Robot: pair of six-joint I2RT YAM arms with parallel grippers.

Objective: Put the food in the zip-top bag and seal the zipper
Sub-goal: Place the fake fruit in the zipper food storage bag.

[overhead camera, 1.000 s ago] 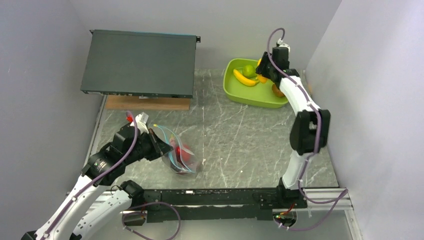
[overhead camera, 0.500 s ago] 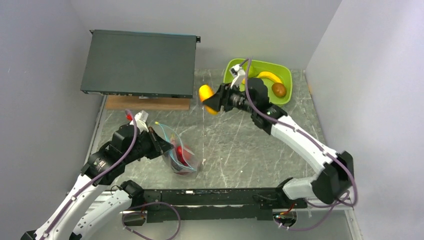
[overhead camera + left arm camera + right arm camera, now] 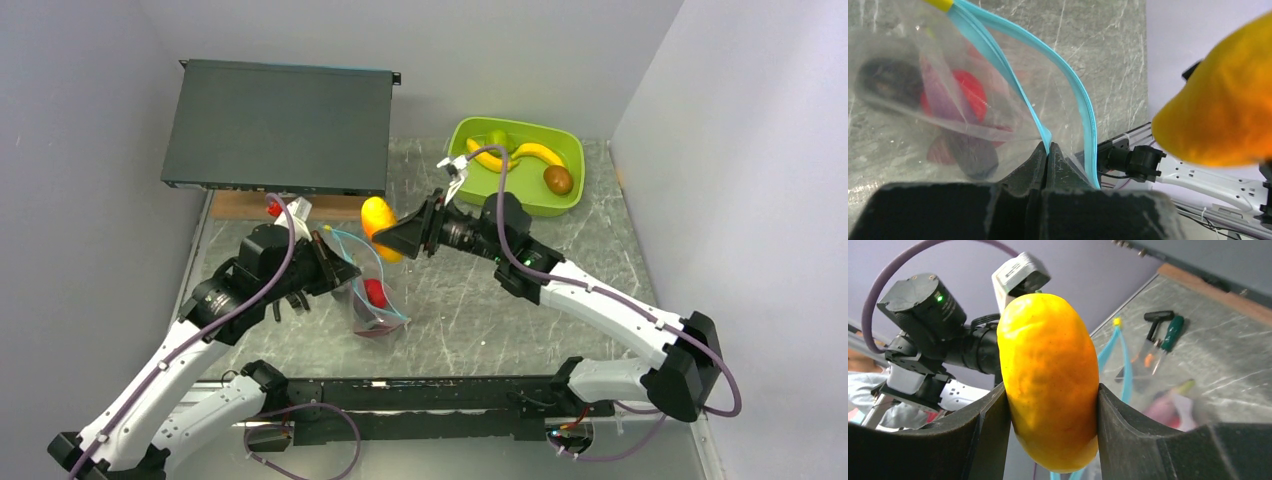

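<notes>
The clear zip-top bag (image 3: pixel 372 300) stands on the table with its teal-blue zipper (image 3: pixel 1075 100) spread open. A red apple (image 3: pixel 375 292) and a purple eggplant (image 3: pixel 970 152) lie inside it. My left gripper (image 3: pixel 338 272) is shut on one lip of the zipper (image 3: pixel 1047 145) and holds the mouth up. My right gripper (image 3: pixel 392 236) is shut on the orange piece (image 3: pixel 1048 365) and holds it in the air just above and behind the bag's mouth; it fills the right of the left wrist view (image 3: pixel 1223 100). Yellow bananas (image 3: pixel 540 152), a green lime (image 3: pixel 497 137) and a brown kiwi (image 3: pixel 558 180) lie in the tub.
The lime-green tub (image 3: pixel 545 208) stands at the back right. A dark flat box (image 3: pixel 280 125) rests on a wooden board (image 3: pixel 295 206) at the back left. Pliers (image 3: pixel 1160 337) lie on the table beyond the bag. Grey walls close in left, back and right.
My right arm has carried the orange piece from the tub leftward to just above the bag. My left gripper has lifted the bag's mouth up and back a little.
</notes>
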